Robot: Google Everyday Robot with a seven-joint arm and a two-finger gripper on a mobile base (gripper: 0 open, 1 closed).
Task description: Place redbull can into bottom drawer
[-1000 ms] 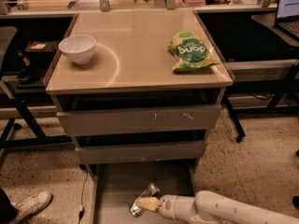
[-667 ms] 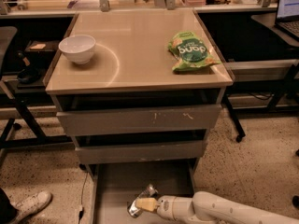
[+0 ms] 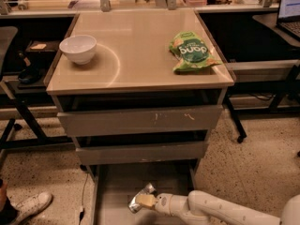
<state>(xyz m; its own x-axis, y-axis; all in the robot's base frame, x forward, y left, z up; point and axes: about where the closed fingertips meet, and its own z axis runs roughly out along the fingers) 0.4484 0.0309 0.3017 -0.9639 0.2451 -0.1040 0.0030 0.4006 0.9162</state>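
Gripper (image 3: pixel 145 201) is at the bottom centre of the frame, above the pulled-out bottom drawer (image 3: pixel 117 184), and its fingers hold the redbull can (image 3: pixel 151 190) between them. The can is tilted, low over the drawer floor; I cannot tell if it touches the floor. On the surface (image 3: pixel 140 64), a white bowl (image 3: pixel 78 48) stands at upper left and a green snack bag (image 3: pixel 192 53) lies at upper right.

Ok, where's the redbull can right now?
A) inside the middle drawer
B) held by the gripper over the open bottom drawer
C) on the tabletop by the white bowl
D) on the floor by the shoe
B: the gripper grips the redbull can, tilted, above the floor of the pulled-out bottom drawer.
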